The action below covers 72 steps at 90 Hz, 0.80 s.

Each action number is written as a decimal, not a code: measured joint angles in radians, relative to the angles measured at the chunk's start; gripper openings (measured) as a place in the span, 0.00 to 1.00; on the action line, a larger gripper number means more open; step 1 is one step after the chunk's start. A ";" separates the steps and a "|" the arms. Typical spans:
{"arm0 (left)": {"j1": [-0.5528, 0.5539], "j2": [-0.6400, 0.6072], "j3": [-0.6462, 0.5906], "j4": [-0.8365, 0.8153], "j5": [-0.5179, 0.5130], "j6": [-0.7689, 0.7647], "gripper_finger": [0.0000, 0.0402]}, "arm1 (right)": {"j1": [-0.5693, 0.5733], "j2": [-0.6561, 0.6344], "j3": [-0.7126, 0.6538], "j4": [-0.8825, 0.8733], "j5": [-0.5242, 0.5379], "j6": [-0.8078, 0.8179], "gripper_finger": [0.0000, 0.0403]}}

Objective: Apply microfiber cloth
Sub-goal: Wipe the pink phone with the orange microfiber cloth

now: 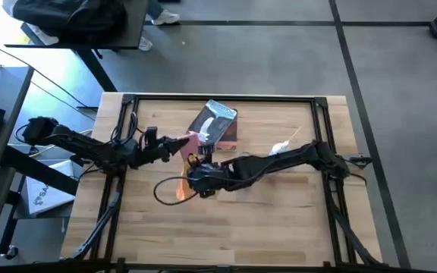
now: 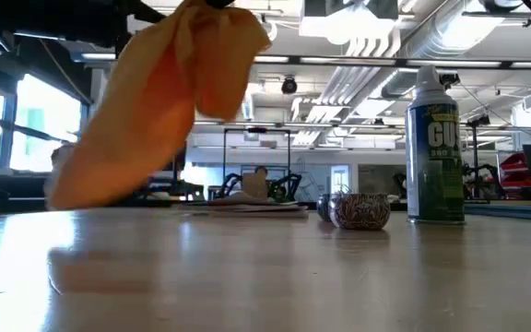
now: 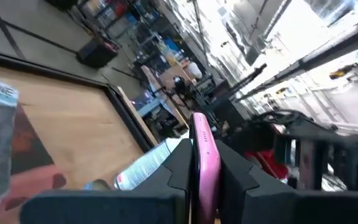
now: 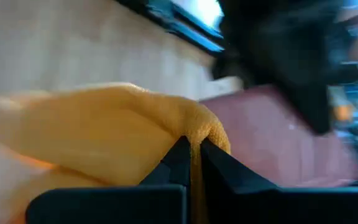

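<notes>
On the left, the left gripper is reaching in over the table and pinching a flat pink object, probably a phone, upright between its 2 fingers. It is holding it off the table near the middle, just beside the grey-blue and white packet that is lying on a dark red mat.

Moving right, the right gripper is sitting just beside and below the left one in the high view. Its 2 fingers are pressed together on a fold of the orange-yellow microfiber cloth. In the low view the cloth is hanging in the air, its lower end drooping close to the table. The right arm is stretching in from the right edge, bent at the elbow.

Farther right in the low view, a small patterned bowl and a green spray can are standing well apart from the cloth.

Judging by this, the cloth is picked up and brought close to the pink object, but wiping does not appear to have begun: the cloth does not look to be touching it yet. What is left is pressing the cloth against its face and rubbing.
</notes>
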<state>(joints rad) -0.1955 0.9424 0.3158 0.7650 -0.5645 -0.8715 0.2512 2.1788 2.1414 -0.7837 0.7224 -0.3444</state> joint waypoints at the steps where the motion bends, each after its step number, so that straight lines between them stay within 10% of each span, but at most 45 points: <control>1: 0.000 0.000 0.000 0.000 0.001 -0.001 0.05 | -0.001 -0.001 0.000 0.001 0.012 -0.016 0.00; 33: 0.000 -0.001 -0.001 0.038 0.046 -0.019 0.05 | -0.037 -0.006 0.000 0.222 0.139 -0.380 0.00; 72: -0.003 -0.022 -0.003 0.041 0.160 0.021 0.05 | 0.035 -0.004 -0.001 -0.033 -0.247 0.135 0.00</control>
<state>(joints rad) -0.1989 0.9207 0.3126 0.8061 -0.4042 -0.8506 0.2861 2.1746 2.1406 -0.8168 0.4757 -0.2098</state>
